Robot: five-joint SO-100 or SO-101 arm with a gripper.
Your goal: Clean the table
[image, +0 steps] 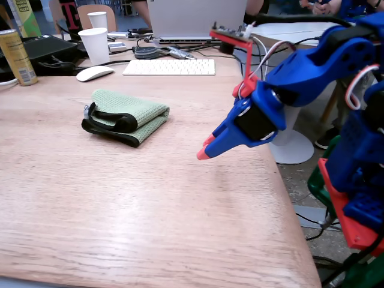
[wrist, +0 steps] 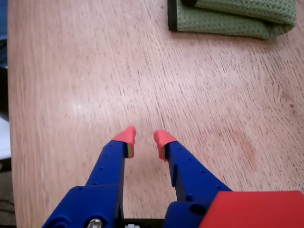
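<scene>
The table (image: pixel 120 210) is a broad light-brown wooden top with visible grain. A folded green cloth (image: pixel 129 117) with a black strap or edge lies on it at mid left; in the wrist view the green cloth (wrist: pixel 232 19) sits at the top right. My blue gripper (image: pixel 205 150) with red fingertips hovers above the wood to the right of the cloth, well apart from it. In the wrist view the gripper (wrist: pixel 144 137) points at bare table (wrist: pixel 71 71). Its jaws stand slightly open with a narrow gap and nothing between them.
Along the far side stand a white keyboard (image: pixel 169 67), a white mouse (image: pixel 94 73), two paper cups (image: pixel 95 45), a yellow can (image: pixel 16 57) and a laptop (image: pixel 195 18). The table's rounded edge runs down the right, beside a round white pedestal table (image: pixel 294 147).
</scene>
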